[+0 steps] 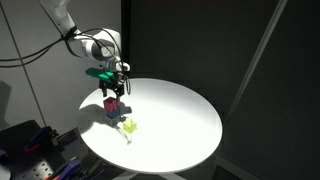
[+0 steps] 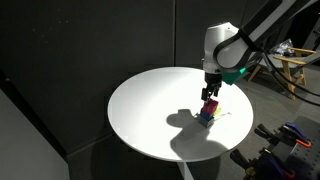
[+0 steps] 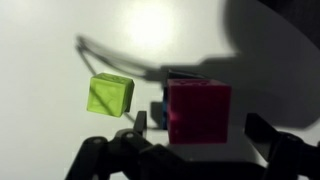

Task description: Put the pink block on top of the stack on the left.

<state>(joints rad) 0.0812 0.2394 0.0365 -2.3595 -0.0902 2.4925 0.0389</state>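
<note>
The end effector [image 3: 195, 150] lay nearest the wrist camera, its dark fingers [image 3: 115, 160] spread wide along the bottom of that view, and neither seemed to touch the pink block [image 3: 198, 110] between and just ahead of them. That block appeared to rest on a blue cube directly below the end effector. Blue showed past its edge on the side toward the yellow-green cube [image 3: 110, 94], so it may have sat off-centre. The main risk from here, as I judged it, was the retreat. A finger drifting sideways while lifting could clip the pink block and slide it off or topple the whole short pile. An overhanging block would need only a light nudge. The yellow-green cube stood on the worktop [image 3: 60, 50] just beside the stack and to one side of the fingers, close enough to be knocked as well. The lower cubes showed only small in the exterior views, so how squarely they were seated could not be told. In an exterior view the arm [image 1: 70, 30] reached in from above. Its wrist was bent so that the end effector pointed straight down over the blocks, hovering close above the pink one.
</note>
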